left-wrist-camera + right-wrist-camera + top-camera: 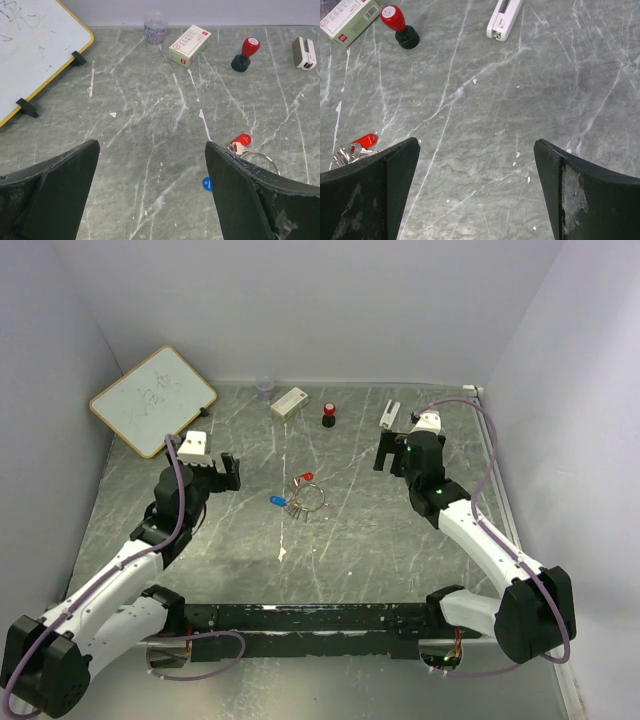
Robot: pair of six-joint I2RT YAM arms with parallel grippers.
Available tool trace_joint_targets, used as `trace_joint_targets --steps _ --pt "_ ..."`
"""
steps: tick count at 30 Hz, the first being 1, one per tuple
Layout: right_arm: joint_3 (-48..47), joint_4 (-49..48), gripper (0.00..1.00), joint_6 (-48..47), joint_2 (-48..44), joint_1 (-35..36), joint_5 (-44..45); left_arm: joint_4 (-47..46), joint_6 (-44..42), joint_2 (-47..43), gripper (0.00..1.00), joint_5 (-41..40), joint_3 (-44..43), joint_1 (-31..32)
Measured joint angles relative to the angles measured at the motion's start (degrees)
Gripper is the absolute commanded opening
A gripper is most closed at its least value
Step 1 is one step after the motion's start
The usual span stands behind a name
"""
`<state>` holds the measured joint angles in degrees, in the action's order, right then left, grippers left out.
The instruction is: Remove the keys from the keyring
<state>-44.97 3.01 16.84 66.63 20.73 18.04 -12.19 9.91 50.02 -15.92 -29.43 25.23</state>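
Left pincer (151, 150): released, jaws spread wide, nothing between them. It hangs over bare tabletop (360, 530), aimed toward the back wall.
Right pincer (476, 145): also released and wide, nothing gripped, over bare marble-pattern surface.

The keys (293, 504) lie flat mid-tabletop, between the two arms and nearer the left one, touched by neither pincer. They sit bunched against the keyring (313, 497), a thin wire loop. The red-headed one is at the far side of the bunch, the blue-headed one at the left, and the plain metal ones fan out between. I can't tell at this resolution whether each key is threaded on the loop. In the left wrist view the bunch is partly hidden behind the right-hand finger. In the right wrist view only the red head and some silvery blades show past the left-hand finger.

Containers, back row near the wall:
- small clear jar (155, 27) holding what looks like coloured paper clips, upright
- white-and-green box (189, 46) lying flat just right of the jar, closed, contents not visible

Other items: a black stamp with red top (245, 54) stands upright right of the box, and a white stapler (504, 19) lies further right. A whiteboard with yellow frame (153, 400) is propped tilted in the far-left corner.
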Motion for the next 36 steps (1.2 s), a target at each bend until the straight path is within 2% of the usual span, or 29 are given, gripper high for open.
trace_joint_targets --steps 18,24,26,30,36 --pt "0.0 0.1 1.0 -0.3 1.7 0.6 0.0 1.1 0.9 3.0 0.98 -1.6 0.0 0.0" --pt "-0.4 0.2 1.0 -0.4 3.0 1.0 -1.0 1.0 0.2 2.5 0.98 2.8 0.0 0.0" --pt "-0.7 0.1 0.94 -0.4 4.6 1.9 -1.8 0.9 0.2 2.2 0.98 4.3 0.0 0.0" --pt "-0.5 -0.4 0.73 -1.0 7.0 5.4 -3.1 0.9 1.2 1.9 0.98 5.3 0.0 0.0" --pt "2.2 -5.0 0.52 -1.2 8.7 9.9 -7.7 0.6 2.6 3.2 0.98 8.1 0.2 0.0"
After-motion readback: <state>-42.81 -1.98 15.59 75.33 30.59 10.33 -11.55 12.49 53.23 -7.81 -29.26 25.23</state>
